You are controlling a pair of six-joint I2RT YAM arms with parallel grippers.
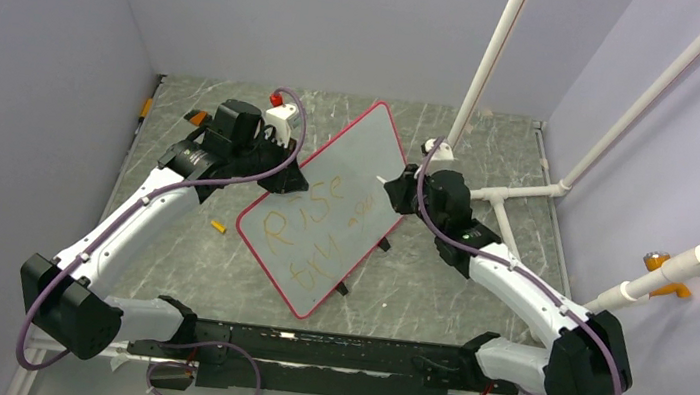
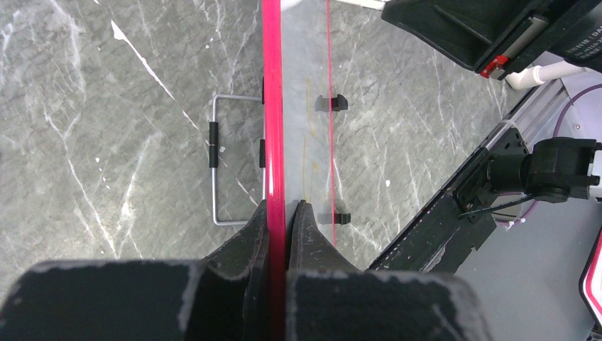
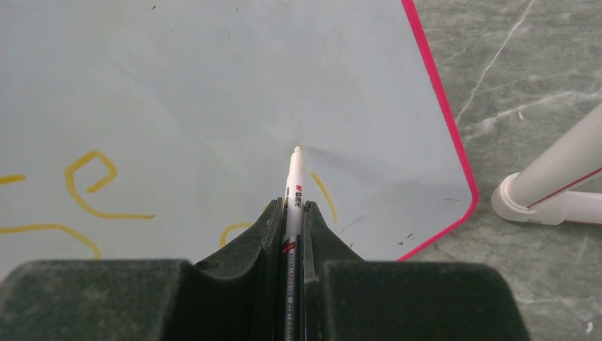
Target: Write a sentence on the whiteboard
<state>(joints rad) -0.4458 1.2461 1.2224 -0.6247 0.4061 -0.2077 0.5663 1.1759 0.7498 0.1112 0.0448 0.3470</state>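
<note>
Entry: whiteboard (image 1: 325, 205), tilted on the table (image 1: 177, 257) between my arms, left gripper (image 2: 282, 206) clamped on its red rim, right gripper (image 3: 294, 206) clamped on the marker (image 3: 295, 177), tip near the sentence (image 1: 307, 228); risk, I judge: pen pressure swings the board in that single pinch, wobbling the letters.

Sentence (image 1: 308, 241): smallest word illegible.

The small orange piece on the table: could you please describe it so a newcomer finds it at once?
Find the red-rimmed whiteboard mid-table in the top view. Just off its left edge, near the left arm, lies the small orange piece. Unlike the orange lettering, it sits loose on the grey table.
</note>
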